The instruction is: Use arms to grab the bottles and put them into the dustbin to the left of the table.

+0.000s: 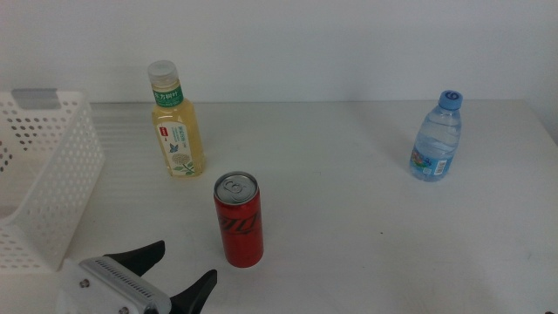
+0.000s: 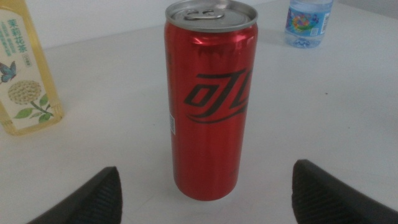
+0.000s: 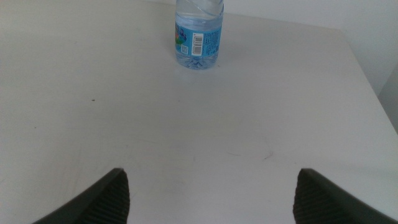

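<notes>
Facing red can (image 2: 209,99) — left pincer (image 2: 205,193) agape

Middle view: high, looks forward and down over whole matte white-grey tabletop (image 1: 349,192). Left wrist view: low, close, faces slim red metal can (image 2: 209,99); same can in middle view (image 1: 238,219). Right wrist view: low, farther back, faces small clear blue-labelled water bottle (image 3: 198,34), shared with both others.

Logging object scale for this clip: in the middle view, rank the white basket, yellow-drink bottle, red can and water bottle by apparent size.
Largest to smallest:
1. white basket, though cut off by the frame
2. yellow-drink bottle
3. red can and water bottle: unranked; similar height, and the can stands nearer the camera.
</notes>
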### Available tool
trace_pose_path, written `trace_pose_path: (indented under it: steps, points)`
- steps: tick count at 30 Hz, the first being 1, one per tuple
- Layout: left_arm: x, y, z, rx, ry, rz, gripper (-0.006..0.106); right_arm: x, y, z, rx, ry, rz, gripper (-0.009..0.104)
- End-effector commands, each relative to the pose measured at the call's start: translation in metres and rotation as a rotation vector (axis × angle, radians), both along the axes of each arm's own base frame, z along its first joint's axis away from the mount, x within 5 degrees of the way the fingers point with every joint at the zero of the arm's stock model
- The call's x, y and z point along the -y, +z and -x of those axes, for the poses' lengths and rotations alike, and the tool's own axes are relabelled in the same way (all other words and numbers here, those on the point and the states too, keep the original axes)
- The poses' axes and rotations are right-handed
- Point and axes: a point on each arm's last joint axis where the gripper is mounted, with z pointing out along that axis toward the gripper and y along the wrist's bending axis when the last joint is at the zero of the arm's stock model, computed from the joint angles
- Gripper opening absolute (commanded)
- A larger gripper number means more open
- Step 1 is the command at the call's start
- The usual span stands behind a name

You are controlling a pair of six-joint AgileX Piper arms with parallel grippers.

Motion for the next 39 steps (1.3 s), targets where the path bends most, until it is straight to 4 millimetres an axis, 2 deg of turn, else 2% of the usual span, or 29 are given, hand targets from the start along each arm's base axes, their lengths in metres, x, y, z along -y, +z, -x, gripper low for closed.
trace_pose_path:
  steps: [1, 6, 39]
  points:
    - [0.002, 0.02, -0.003, 0.16, 0.0, 0.124, 0.09, 0.0, 0.009, 0.0, 0.106, -0.001, 0.012, 0.074]
    - [0.01, 0.024, -0.014, 0.165, 0.007, 0.132, 0.09, 0.0, 0.009, 0.0, 0.106, -0.001, 0.012, 0.074]
    - [0.069, 0.007, -0.095, 0.139, 0.001, 0.165, 0.09, 0.0, 0.009, 0.0, 0.106, -0.001, 0.012, 0.074]
